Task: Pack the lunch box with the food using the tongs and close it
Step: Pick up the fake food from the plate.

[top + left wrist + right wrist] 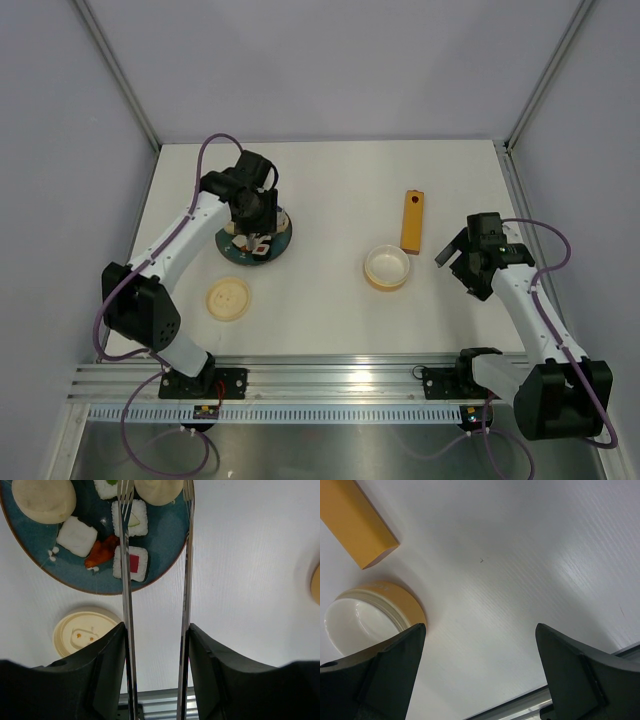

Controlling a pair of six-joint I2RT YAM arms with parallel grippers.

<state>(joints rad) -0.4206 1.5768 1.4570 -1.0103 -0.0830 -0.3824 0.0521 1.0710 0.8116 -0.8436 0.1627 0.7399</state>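
Top view. Left gripper well above the plate, at the left of the counter. Lid flat on the counter, nearer the arm bases than that gripper and apart from the plate. Tub just left of the right gripper, with the block just beyond the tub.

Left wrist. Left gripper clamped on the tongs, one arm against each finger, tips spread. One bun between the tips (contact not discernible). Second bun off to one side on the plate. Sushi rolls under one tong arm. Lid close beside one finger.

Right wrist. Right gripper spread wide, holding nothing, above bare counter. Tub uncovered, just past one finger. Block farther out beyond it, apart from the rim.
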